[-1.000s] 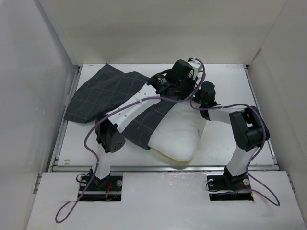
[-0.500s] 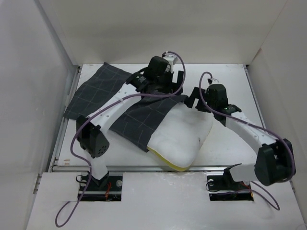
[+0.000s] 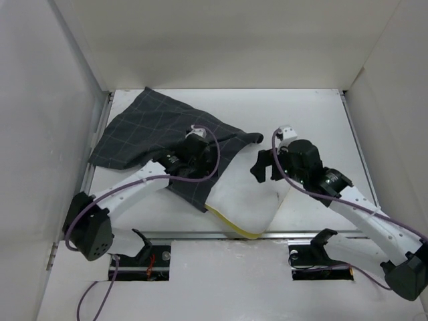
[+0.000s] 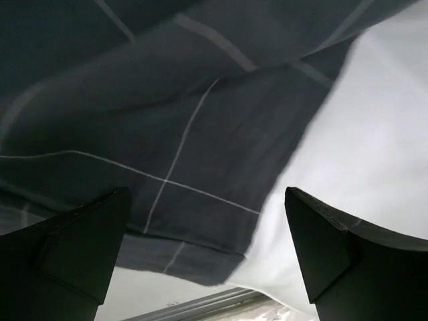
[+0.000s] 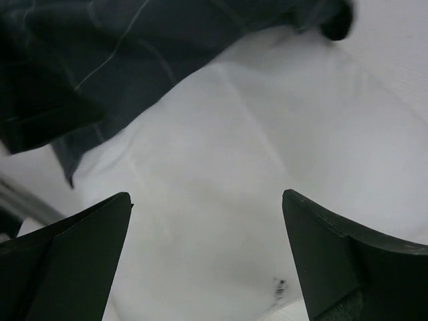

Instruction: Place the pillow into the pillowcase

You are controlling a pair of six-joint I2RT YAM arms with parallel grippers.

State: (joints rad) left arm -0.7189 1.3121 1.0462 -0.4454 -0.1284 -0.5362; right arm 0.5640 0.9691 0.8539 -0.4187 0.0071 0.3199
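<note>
White tabletop [image 3: 321, 114] holds a dark checked fabric pillowcase [image 3: 140, 130] over a soft white pillow [image 3: 247, 194], perhaps partly inside. Above, the left gripper [image 4: 206, 194] and right gripper [image 5: 206, 195] gape empty.

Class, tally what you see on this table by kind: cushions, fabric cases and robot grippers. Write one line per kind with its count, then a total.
Cushions: 1, the white pillow
Fabric cases: 1, the dark checked pillowcase
Grippers: 2, the left gripper and the right gripper, both open
Total: 4
</note>
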